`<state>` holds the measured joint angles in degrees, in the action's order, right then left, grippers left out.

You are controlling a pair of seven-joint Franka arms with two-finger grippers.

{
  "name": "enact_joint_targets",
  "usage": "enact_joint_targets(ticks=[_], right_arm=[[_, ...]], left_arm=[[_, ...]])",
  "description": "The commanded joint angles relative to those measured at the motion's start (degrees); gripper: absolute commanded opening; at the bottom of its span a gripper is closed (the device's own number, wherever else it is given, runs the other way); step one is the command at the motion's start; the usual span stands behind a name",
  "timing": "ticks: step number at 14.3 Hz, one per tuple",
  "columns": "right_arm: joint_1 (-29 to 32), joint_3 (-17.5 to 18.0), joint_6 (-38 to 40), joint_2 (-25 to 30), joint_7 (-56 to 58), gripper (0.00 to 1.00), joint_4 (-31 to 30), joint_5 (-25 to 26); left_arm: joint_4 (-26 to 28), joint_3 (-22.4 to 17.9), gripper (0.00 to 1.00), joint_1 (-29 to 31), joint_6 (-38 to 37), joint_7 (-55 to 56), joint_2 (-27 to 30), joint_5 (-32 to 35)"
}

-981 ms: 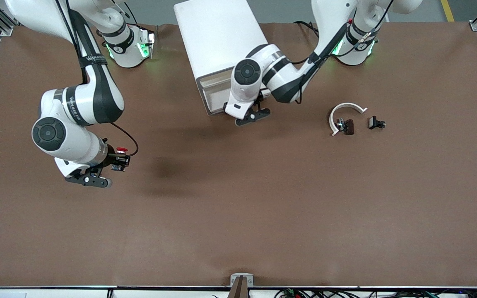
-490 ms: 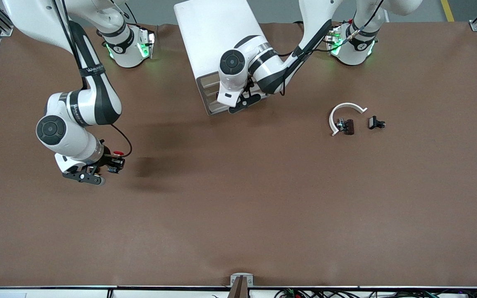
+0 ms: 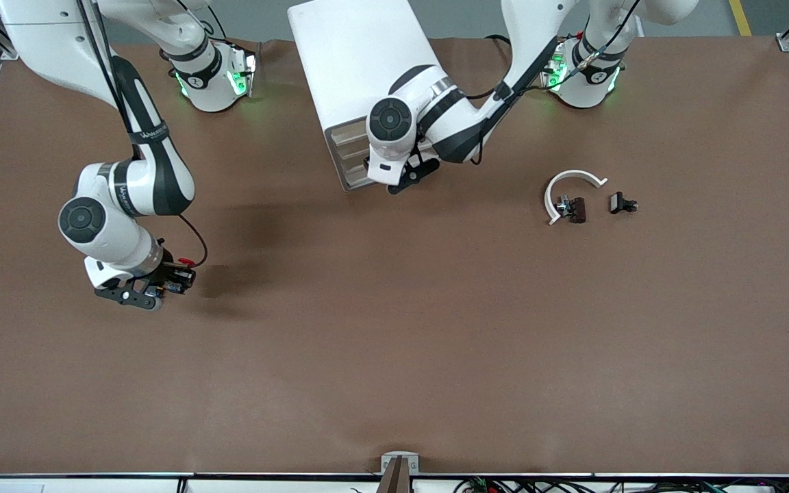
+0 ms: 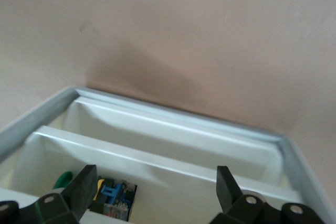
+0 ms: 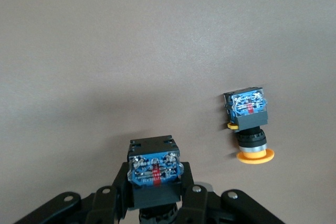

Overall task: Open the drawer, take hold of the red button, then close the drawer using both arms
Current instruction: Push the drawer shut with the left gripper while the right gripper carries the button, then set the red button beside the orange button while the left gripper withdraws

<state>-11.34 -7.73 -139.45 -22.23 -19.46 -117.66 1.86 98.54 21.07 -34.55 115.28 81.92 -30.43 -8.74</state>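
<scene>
The white cabinet [image 3: 360, 61] stands between the arm bases, its cream drawer fronts [image 3: 348, 147] facing the front camera. My left gripper [image 3: 409, 172] is at that front, open and empty. In the left wrist view it [image 4: 156, 177] hangs over an open drawer's white tray [image 4: 173, 129], which holds a blue-and-black part [image 4: 113, 200]. My right gripper [image 3: 174, 277] is over the table at the right arm's end, shut on the button [image 3: 185, 262]. The right wrist view shows the gripper [image 5: 155, 182] around the button's black body and blue label [image 5: 155, 169].
A button with an orange-yellow cap [image 5: 249, 124] lies on the table under my right hand. A white curved piece [image 3: 572, 179] and two small dark parts [image 3: 576, 209] [image 3: 622, 203] lie toward the left arm's end. A green item [image 4: 64, 179] sits in the tray.
My right arm has carried the button toward the right arm's end of the table. My left gripper has moved in against the cabinet front, and less of the drawer tray shows.
</scene>
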Motion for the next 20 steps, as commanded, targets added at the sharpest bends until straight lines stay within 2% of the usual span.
enact_joint_targets(ticks=[1, 4, 8, 11, 15, 20], right_arm=[[0.96, 0.79, -0.21, -3.07, 0.03, 0.0, 2.43, 3.32], [0.79, 0.88, -0.3, -5.19, -0.06, 0.0, 3.67, 3.5], [0.88, 0.88, -0.82, -7.91, -0.67, 0.0, 5.77, 3.5], [0.88, 0.88, -0.91, -8.53, -0.67, 0.0, 6.22, 3.42], [0.18, 0.88, -0.91, -9.58, -0.76, 0.0, 6.13, 3.33], [0.09, 0.88, -2.58, -10.73, -0.76, 0.0, 6.22, 3.33]], left_arm=[[-5.71, 0.02, 1.0, 6.58, -4.01, -0.44, -0.78, -0.67], [-7.83, -0.07, 1.0, 11.86, -4.37, -0.44, -0.6, 1.96], [-7.92, 0.02, 1.0, 18.72, -4.89, -1.31, 1.24, 7.93], [-7.92, 0.02, 1.0, 23.72, -6.99, -9.38, 3.35, 13.04], [-7.92, 0.37, 1.0, 32.78, -10.69, -20.97, 7.39, 13.05], [-7.92, 0.37, 1.0, 39.03, -13.5, -39.77, 13.8, 13.05]])
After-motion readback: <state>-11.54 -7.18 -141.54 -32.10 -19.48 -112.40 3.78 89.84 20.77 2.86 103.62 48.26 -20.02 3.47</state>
